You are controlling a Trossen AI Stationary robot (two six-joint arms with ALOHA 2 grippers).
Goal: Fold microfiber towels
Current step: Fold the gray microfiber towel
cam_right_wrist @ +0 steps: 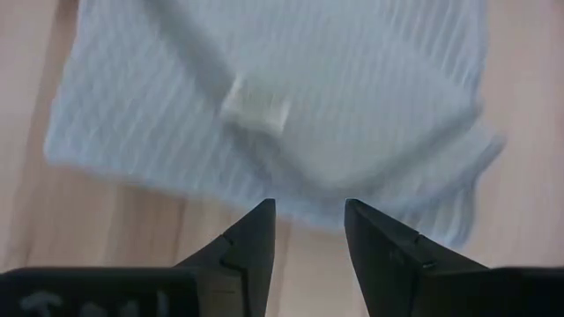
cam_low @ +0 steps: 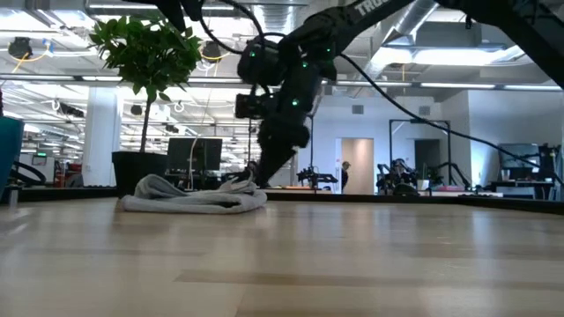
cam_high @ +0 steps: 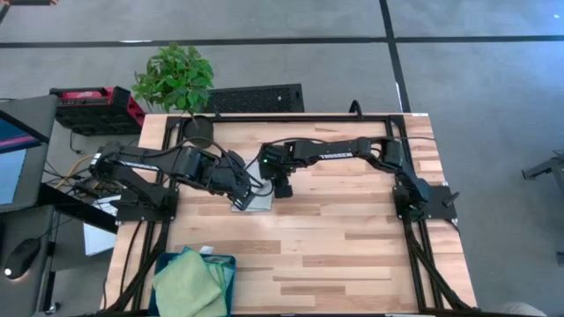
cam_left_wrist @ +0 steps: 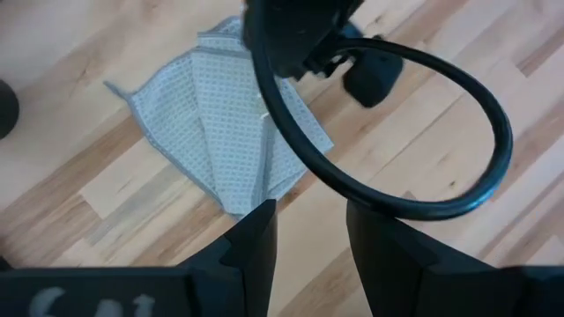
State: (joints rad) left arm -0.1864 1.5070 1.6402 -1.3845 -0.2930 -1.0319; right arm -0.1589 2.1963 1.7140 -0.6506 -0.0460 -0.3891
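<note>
- Pale grey waffle-weave microfiber towel [cam_left_wrist: 225, 132], partly folded, lies on the wooden bench [cam_high: 352, 246] right under both pincers.
- Right pincer [cam_right_wrist: 308, 231]: fingers apart, empty, just above the towel's edge.
- Left pincer [cam_left_wrist: 308, 233]: apart, empty, hovering beside it.
- Risk: both arms crowd one spot, so a collision or cable snag could drag the fold open.

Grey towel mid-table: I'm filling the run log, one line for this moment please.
grey towel: flat, partly folded | left gripper: open above it | right gripper: open over it | green towel: on bin
</note>
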